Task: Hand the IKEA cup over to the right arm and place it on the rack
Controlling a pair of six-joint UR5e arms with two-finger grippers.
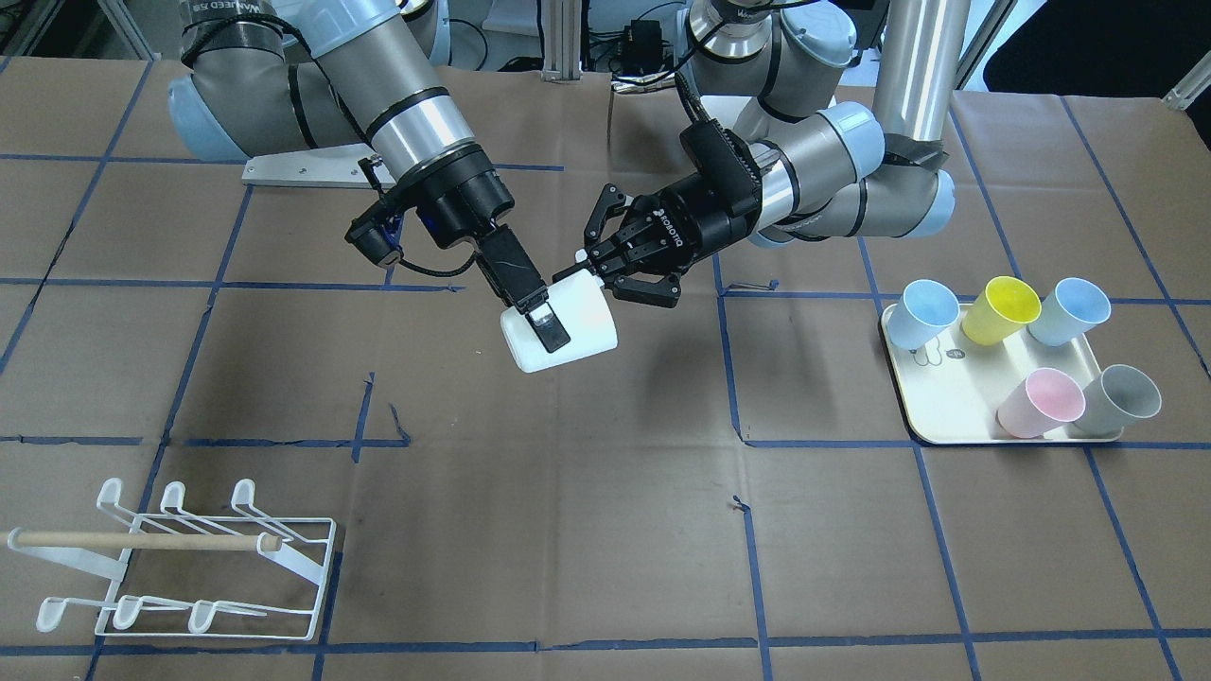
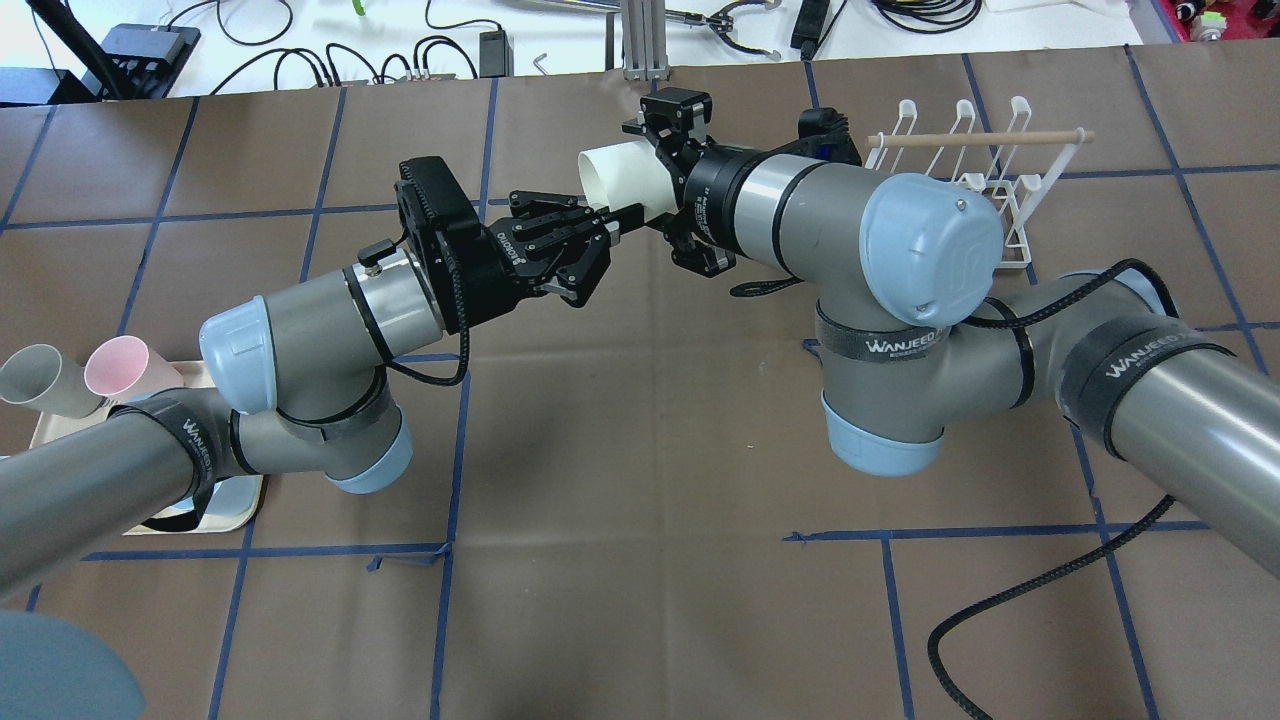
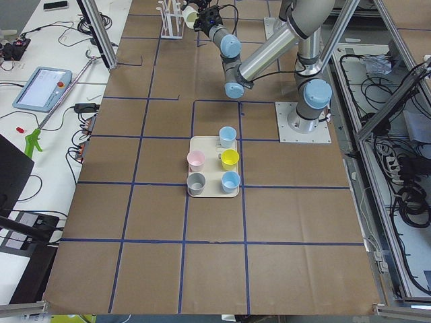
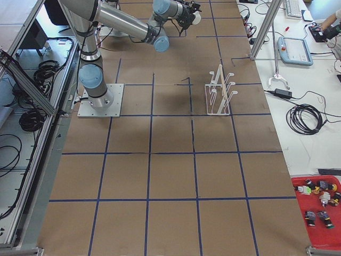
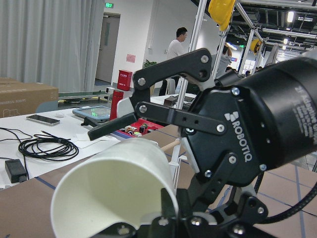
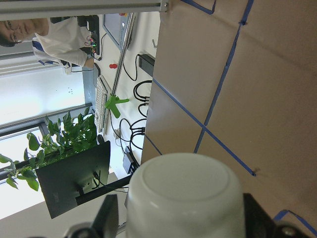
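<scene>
Your two arms meet nose to nose over the middle of the table (image 1: 605, 530). The left arm (image 1: 833, 161) reaches in low and nearly level, and the right arm (image 1: 407, 104) angles down at it from the other side. The white cup (image 1: 582, 331) hangs in the air between them, tipped on its side, well apart from the rack (image 1: 293, 566) on the robot's right. The left gripper (image 1: 594, 270) is pinched onto the cup's rim. The right gripper (image 1: 544, 326) straddles the body. The front camera only gives you one finger laid along the side, but the right wrist view shows the closed base with fingers (image 6: 110, 218) on both flanks. They're not actually squeezing yet. The left wrist view looks into the open mouth. Overhead, the right wrist hides part of the cup.
</scene>
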